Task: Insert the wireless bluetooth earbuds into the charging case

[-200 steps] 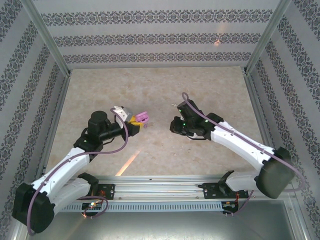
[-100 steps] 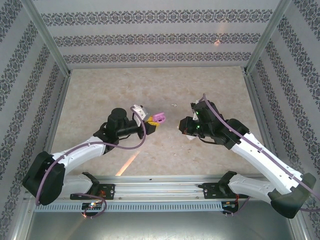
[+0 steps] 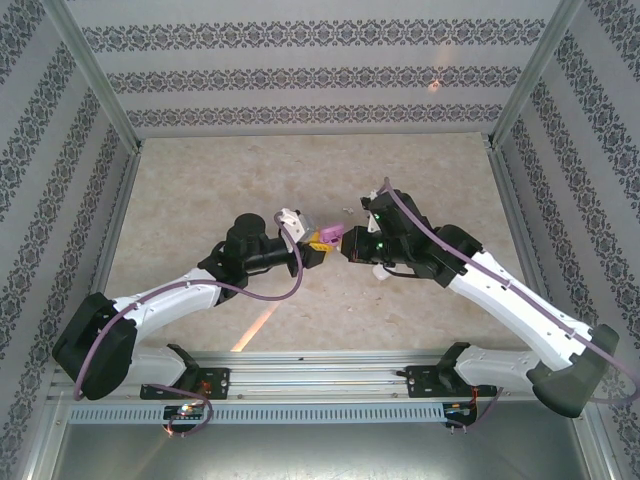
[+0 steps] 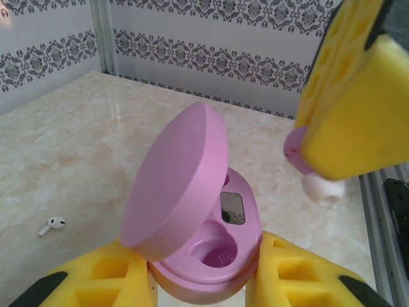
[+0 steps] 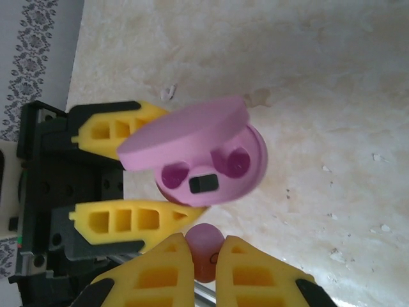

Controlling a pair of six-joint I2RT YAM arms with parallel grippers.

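1. While the left jaws clench the open purple case (image 4: 211, 256) above the counter's (image 3: 200, 180) middle, the right jaws pinch a pale purple earbud (image 5: 203, 246) just beside it: the insertion step, I judge.
2. Next, the rounded, white-tipped bud needs aligning with a well.
3. A white earbud (image 4: 52, 224) lies on the counter, apart.

Left end effector (image 3: 318, 248) apparently almost touches right end effector (image 3: 350, 245).

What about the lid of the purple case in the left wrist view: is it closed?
No, the lid of the purple charging case stands tilted open, so an inner well shows.
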